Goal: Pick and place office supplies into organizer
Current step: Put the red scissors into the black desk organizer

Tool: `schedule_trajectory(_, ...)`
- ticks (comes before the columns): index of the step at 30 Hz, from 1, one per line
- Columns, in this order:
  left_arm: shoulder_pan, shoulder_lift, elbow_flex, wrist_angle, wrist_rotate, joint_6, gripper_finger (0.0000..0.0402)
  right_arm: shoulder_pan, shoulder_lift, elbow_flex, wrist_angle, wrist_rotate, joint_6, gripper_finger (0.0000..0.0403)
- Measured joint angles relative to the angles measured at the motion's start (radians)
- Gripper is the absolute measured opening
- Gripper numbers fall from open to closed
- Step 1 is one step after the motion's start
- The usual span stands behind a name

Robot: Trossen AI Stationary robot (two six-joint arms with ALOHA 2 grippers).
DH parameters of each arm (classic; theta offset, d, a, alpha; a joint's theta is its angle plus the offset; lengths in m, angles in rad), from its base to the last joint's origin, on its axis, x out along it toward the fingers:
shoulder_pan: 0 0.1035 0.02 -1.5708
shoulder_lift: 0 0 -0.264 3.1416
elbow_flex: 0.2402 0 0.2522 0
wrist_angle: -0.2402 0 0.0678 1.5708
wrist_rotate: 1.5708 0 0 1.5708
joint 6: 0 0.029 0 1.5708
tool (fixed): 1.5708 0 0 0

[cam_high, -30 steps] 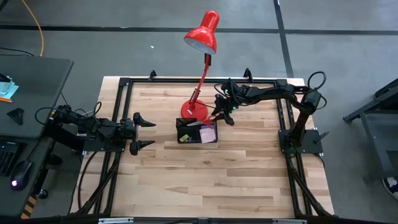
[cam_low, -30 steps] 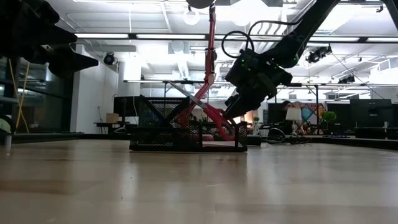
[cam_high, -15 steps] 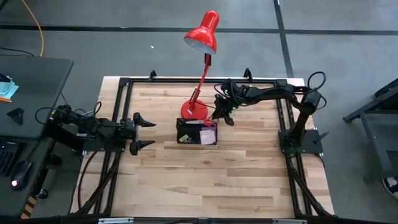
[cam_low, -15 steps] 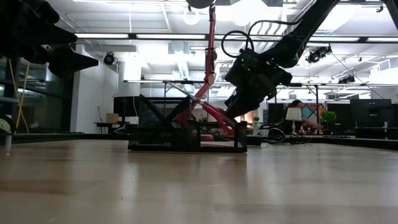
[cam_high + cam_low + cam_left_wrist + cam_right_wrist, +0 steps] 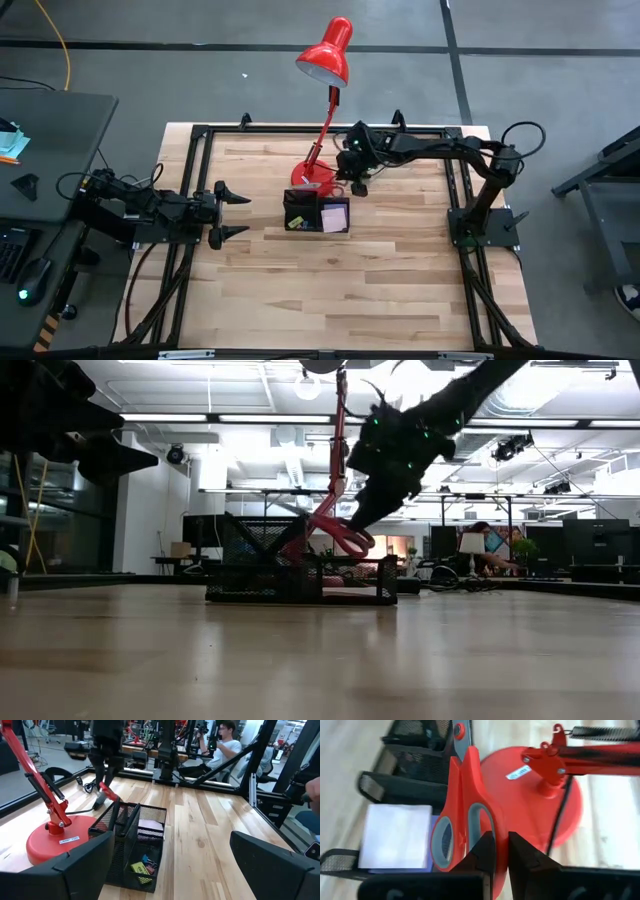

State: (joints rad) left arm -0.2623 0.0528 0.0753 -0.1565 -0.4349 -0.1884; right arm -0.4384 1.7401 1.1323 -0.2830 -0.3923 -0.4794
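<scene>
Near the middle of the tabletop (image 5: 330, 290) you have one organizer (image 5: 316, 215), a black mesh tray with several compartments, standing just at 6 o'clock of the round base of one red desk lamp (image 5: 322, 115).

Your right gripper (image 5: 343, 186) hovers above the organizer's 1 o'clock corner, beside the lamp base. Its fingers (image 5: 482, 851) are pressed together on one handle loop of the single pair of red-handled scissors (image 5: 462, 812). From the right wrist view you can see the scissors hanging past the fingers, blades pointing toward the mesh walls, clear of the tray. In the low view they slant above the tray's right end (image 5: 340, 532).

Inside the organizer you can count one pale square sticky pad (image 5: 335, 214) in the compartment at its 3 o'clock end; a second pad cannot be told apart from above. The left wrist view shows one small yellow and green item (image 5: 141, 868) lying on the floor of the nearer compartment; what it is cannot be made out. No pens can be counted with certainty.

Your left gripper (image 5: 228, 211) waits at 9 o'clock, well apart from the organizer, fingers spread wide with nothing between them.

One person sits beyond the tabletop (image 5: 227, 742) in the left wrist view.
</scene>
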Motion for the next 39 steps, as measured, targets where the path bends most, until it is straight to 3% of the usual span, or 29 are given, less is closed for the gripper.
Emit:
schedule_trajectory(17,0.000,0.000,0.000,0.000,0.000,0.000,0.0381,0.232,0.000,0.362,-0.524,0.583,0.007,0.0014)
schedule_trajectory(21,0.000,0.000,0.000,0.000,0.000,0.000,0.0381,0.278,0.000,0.426,-0.563,0.684,-0.005,0.0009)
schedule_trajectory(26,0.000,0.000,0.000,0.000,0.000,0.000,0.0381,0.353,-0.001,0.452,-0.596,0.902,-0.074,0.0010)
schedule_trajectory(32,0.000,0.000,0.000,0.000,0.000,0.000,0.0381,0.424,-0.001,0.449,-0.627,1.051,-0.132,0.0011)
schedule_trajectory(39,0.000,0.000,0.000,0.000,0.000,0.000,0.0381,0.500,0.022,0.448,-0.608,1.143,-0.275,0.0011)
